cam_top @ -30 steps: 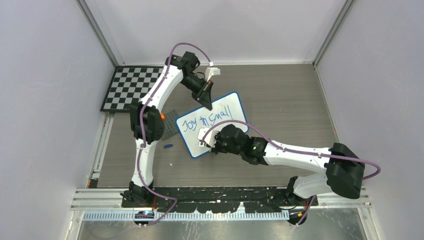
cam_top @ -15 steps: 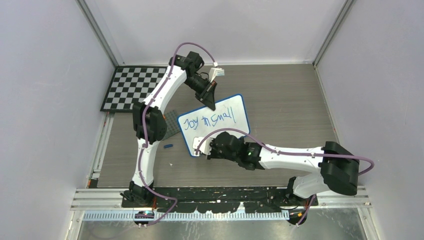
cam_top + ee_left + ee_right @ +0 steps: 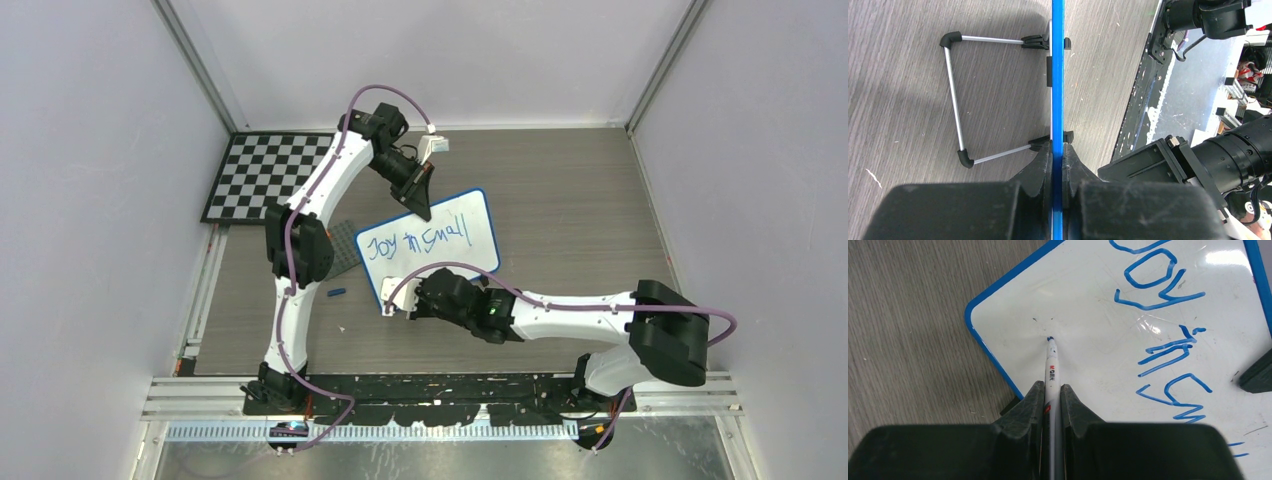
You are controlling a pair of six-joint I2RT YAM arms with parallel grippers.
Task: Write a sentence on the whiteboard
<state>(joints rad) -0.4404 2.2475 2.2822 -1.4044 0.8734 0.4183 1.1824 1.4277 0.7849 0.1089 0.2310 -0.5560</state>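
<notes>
The whiteboard [image 3: 470, 255] with its blue frame stands tilted mid-table. It carries blue handwriting, the sentence [image 3: 415, 241], reading "Joy in Small" on one line. My left gripper [image 3: 425, 208] is shut on the board's top edge. In the left wrist view the blue frame [image 3: 1057, 75] runs straight between those jaws [image 3: 1057, 150]. My right gripper [image 3: 1052, 387] is shut on a white marker [image 3: 1051, 367]. The marker's blue tip [image 3: 1050, 339] is at the blank area of the whiteboard [image 3: 1088, 300] near its lower left corner, below "Joy" [image 3: 1148, 280]. I cannot tell whether it touches.
A black-and-white checkerboard [image 3: 262, 172] lies at the back left. A grey studded plate [image 3: 342, 250] sits left of the board, and a small blue cap [image 3: 337, 293] lies on the table nearby. The board's wire stand [image 3: 955, 100] props it from behind. Walls close three sides.
My right gripper has carried the marker left and nearer, from below the written line to the board's lower left corner. The left gripper and the board shifted slightly, then held still.
</notes>
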